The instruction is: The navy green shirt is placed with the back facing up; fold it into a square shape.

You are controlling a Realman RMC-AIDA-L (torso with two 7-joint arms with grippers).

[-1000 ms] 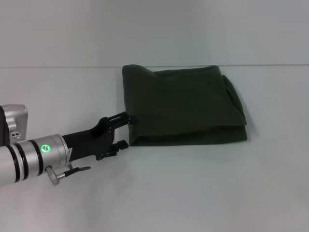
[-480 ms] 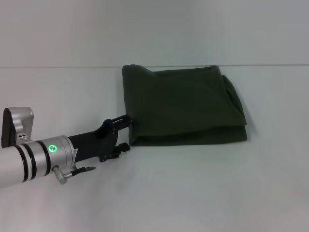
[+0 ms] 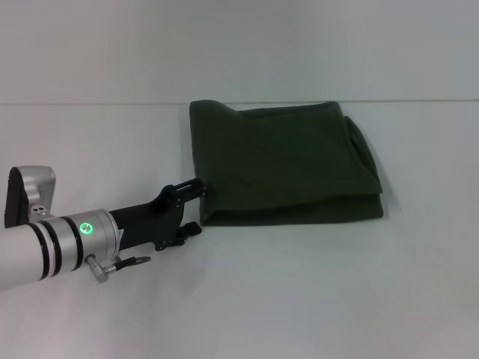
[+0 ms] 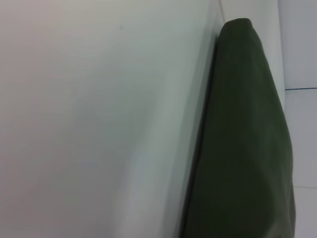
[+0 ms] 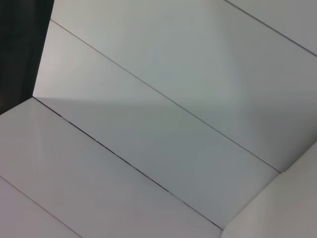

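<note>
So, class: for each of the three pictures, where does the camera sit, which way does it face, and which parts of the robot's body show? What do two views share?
Head view: from the robot's head, forward and down at the table; the folded navy green shirt lies there, the left gripper open at its near-left edge.
Left wrist view: on the left arm, along the tabletop at the shirt's edge; no fingers show.
Right wrist view: pale panels and a dark area at the upper left; no robot parts, no shirt.
Shared: head and left wrist views both show the shirt.

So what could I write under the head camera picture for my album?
Robot's left hand open at the folded navy green shirt's left edge.
</note>
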